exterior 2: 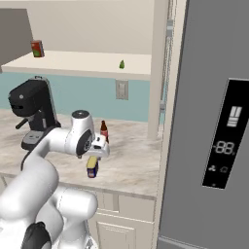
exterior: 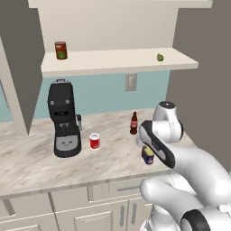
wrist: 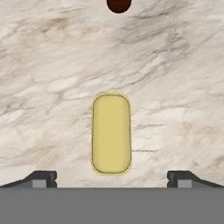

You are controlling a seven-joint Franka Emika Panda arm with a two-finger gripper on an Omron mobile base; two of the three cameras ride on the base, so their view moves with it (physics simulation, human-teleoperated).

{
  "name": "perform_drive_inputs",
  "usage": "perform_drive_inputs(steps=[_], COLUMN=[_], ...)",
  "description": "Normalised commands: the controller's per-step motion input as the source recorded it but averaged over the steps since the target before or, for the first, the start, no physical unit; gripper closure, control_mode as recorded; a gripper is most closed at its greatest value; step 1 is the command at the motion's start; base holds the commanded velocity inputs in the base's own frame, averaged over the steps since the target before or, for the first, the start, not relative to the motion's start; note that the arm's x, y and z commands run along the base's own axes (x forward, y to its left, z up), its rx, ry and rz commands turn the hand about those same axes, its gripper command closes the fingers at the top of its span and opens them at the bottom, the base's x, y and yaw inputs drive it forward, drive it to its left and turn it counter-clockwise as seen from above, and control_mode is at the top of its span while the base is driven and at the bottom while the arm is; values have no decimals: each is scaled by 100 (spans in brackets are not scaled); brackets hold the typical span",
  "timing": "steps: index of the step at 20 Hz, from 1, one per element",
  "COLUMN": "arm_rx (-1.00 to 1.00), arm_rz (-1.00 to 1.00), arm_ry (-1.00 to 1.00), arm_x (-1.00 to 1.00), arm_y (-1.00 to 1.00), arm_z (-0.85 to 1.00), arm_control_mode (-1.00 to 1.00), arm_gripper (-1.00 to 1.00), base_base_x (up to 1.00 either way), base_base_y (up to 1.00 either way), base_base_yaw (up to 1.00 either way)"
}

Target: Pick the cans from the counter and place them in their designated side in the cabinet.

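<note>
The dark blue can (exterior: 147, 155) with a yellow top stands near the front edge of the beige marbled counter (exterior: 31, 158). My gripper (wrist: 111, 178) hangs straight above that can (exterior 2: 92, 168), open wide, with its yellow top (wrist: 111, 133) centred between the two fingertips (wrist: 41, 178) and clear of both. The bright red can (exterior: 94, 141) with a white band stands further left, beside the coffee machine. Above the counter runs the cabinet's pale shelf (exterior: 122, 61).
A black coffee machine (exterior: 63, 119) stands left of the red can. A slim brown bottle (exterior: 133, 123) stands just behind the blue can. On the shelf are a dark red can (exterior: 60, 50) and a small green fruit (exterior: 159, 57). A tall grey fridge (exterior 2: 209, 121) closes the right side.
</note>
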Motion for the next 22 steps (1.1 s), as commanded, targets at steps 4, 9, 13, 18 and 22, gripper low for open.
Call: perform_drive_inputs(steps=[4, 9, 13, 18, 22], arm_rx=[0, 0, 0, 0, 0], arm_rz=[0, 0, 0, 0, 0], arm_ry=[4, 3, 1, 0, 0], arm_x=[10, 7, 2, 0, 0], arm_y=[0, 0, 0, 0, 1], arm_z=[-16, -14, -12, -10, -10], arm_control_mode=[-100, -100, -100, -100, -100], arm_gripper=[-100, -100, -100, -100, -100], base_base_x=[0, 0, 0, 0, 0], base_base_y=[0, 0, 0, 0, 0], base_base_yaw=[0, 0, 0, 0, 0])
